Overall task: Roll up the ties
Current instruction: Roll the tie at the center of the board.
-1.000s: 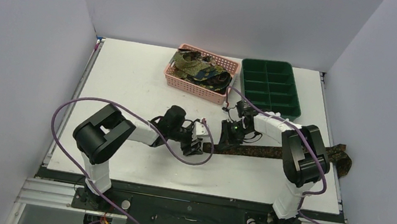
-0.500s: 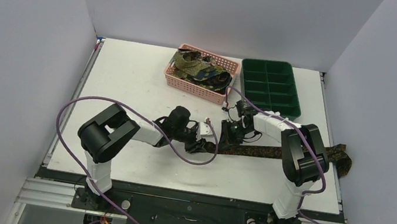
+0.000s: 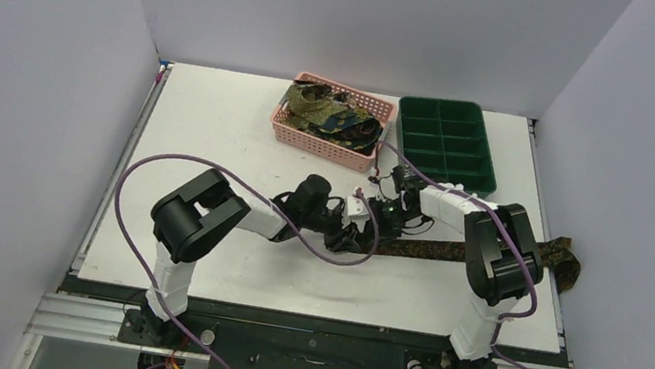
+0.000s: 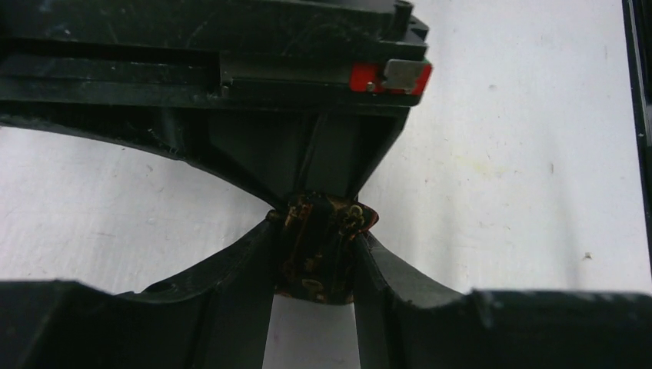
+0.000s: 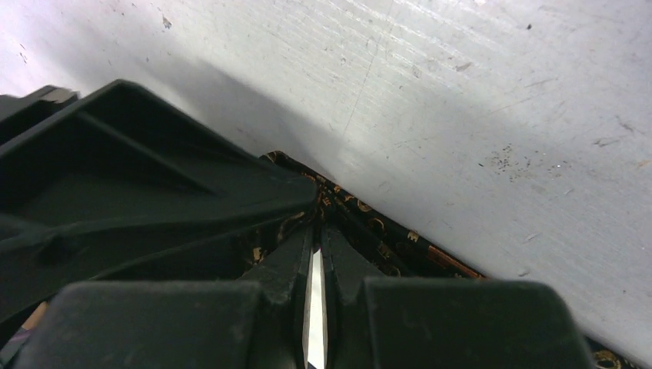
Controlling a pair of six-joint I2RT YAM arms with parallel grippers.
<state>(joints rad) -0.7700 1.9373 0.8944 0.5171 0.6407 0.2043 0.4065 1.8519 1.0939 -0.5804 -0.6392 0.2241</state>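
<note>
Closest to you, your left gripper [image 4: 315, 257] sits low over the white table [image 3: 214, 128], a little in front of the middle. Its 2 fingers [image 4: 246, 269] are pinching the bunched, rolled-up end of 1 tie [image 3: 431, 251]. In the left wrist view that dark fabric with gold and brown flecks fills the gap between the tips and touches both of them.

Just beyond and slightly to the right, your right gripper [image 5: 314, 231] faces the left one, almost touching it. Its fingers are pressed together, with only a thin sliver of light between them. The tips come down right at the edge of the same tie, but you cannot tell from these views whether any cloth is caught between them.

From that meeting point the tie lies flat on the table and runs to your right. It passes behind the right arm, and its far end hangs crumpled over the table's right edge.

Further back, near the rear of the table, a pink basket [image 3: 311, 138] holds a loose heap of more ties [image 3: 330, 111] in olive, gold and blue. Just beside it on the right sits a dark green tray [image 3: 445, 143] with 2 rows of compartments.
</note>
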